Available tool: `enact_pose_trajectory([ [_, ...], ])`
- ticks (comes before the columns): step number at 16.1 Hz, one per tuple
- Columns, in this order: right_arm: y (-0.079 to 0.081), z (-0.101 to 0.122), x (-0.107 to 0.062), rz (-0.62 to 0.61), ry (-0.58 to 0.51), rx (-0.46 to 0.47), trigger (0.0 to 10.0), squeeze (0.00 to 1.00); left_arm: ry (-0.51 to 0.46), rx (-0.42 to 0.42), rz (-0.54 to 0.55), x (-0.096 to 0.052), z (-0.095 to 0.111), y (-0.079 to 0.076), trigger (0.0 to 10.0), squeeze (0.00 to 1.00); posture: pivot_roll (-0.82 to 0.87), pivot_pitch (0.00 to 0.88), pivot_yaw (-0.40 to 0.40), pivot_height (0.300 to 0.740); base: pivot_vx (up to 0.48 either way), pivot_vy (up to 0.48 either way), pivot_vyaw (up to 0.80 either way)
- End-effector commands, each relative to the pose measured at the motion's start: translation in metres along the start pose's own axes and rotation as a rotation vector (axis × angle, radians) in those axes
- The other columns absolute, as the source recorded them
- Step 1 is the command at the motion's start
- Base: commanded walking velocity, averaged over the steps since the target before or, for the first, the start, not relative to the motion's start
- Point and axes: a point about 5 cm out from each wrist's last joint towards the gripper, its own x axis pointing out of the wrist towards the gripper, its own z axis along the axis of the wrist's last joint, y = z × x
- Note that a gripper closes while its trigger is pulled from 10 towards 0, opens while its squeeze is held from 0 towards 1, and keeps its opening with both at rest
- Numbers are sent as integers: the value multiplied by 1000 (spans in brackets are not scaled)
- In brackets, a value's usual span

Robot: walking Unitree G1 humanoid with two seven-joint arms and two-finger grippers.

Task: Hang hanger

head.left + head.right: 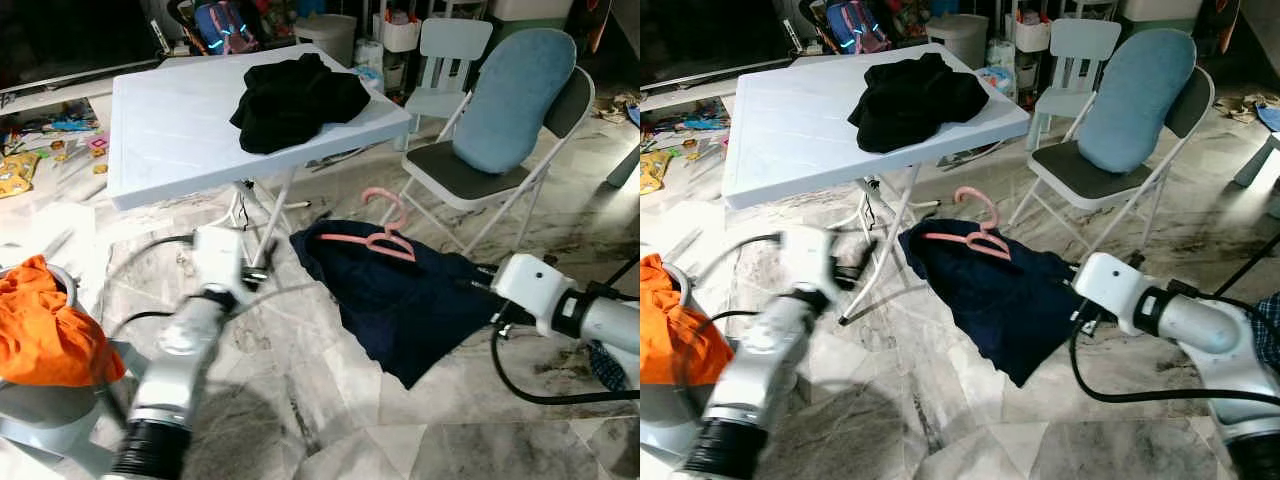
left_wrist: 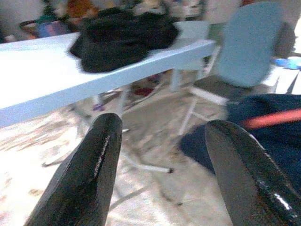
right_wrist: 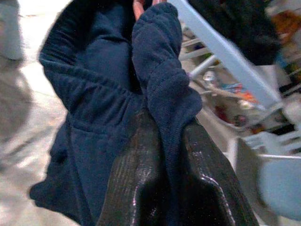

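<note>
A fold of the navy garment point(image 3: 94, 94) is pinched tight in the right tool point(image 3: 171, 155), mid-frame right. The pink hanger point(image 1: 378, 232) is seen lying on that garment, centre frame. The left tool point(image 2: 162, 174) is spread wide, nothing held, near the table point(image 1: 170, 130).

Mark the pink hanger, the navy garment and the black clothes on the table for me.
pink hanger point(image 1: 385, 240): left eye view, on its shoulder bar.
navy garment point(image 1: 415, 305): left eye view, middle of the cloth.
black clothes point(image 1: 295, 100): left eye view, centre of the pile.
</note>
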Motion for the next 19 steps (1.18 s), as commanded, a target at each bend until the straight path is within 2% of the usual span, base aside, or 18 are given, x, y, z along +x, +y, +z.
enact_pose_trajectory([
  [1, -8, 18, -4, 21, -67, -15, 10000, 0, 21, 18, 0, 2, -1, 1, 10000, 1000, -187, 0, 51, 740, 0, 0, 0],
  [3, -5, 25, -2, 45, -103, 22, 10000, 0, 20, 26, -1, 6, -1, -1, 10000, 1000, -189, 0, 53, 740, 0, 0, 0],
  [4, -3, 32, 3, 24, -142, 88, 10000, 0, 14, 17, -6, 8, -1, -4, 10000, 1000, -190, 0, 54, 740, 0, 0, 0],
  [6, 5, 34, 7, 37, -165, 120, 10000, 0, 22, 17, -8, 8, -3, -10, 10000, 1000, -187, 0, 56, 740, 0, 0, 0],
  [8, 14, 34, 4, 80, -178, 146, 10000, 0, 58, 35, 7, 6, -9, -9, 10000, 1000, -185, 0, 58, 740, 0, 0, 0],
  [12, 11, 41, -2, 116, -195, 200, 10000, 0, 61, 19, -5, 11, -6, -9, 10000, 1000, -188, 0, 62, 740, 0, 0, 0],
  [13, 12, 42, -2, 123, -196, 200, 10000, 0, 71, 30, -10, 13, -7, -11, 10000, 780, -188, 0, 64, 740, 0, 0, 0],
  [14, 12, 45, -1, 134, -207, 210, 10000, 0, 100, 29, -25, 14, -11, -13, 10000, 78, -187, 0, 64, 740, 0, 0, 0],
  [15, 14, 48, -1, 147, -216, 220, 10000, 0, 110, 30, -34, 14, -12, -15, 10000, 0, -188, 0, 65, 740, 0, 0, 0],
  [18, 16, 53, -3, 179, -227, 229, 10000, 0, 144, 25, -57, 18, -16, -20, 10000, 0, -195, 0, 70, 740, 0, 0, 0],
  [19, 16, 53, -3, 177, -225, 227, 10000, 0, 154, 22, -68, 18, -17, -20, 4314, 0, -195, 0, 70, 740, 0, 0, 0],
])
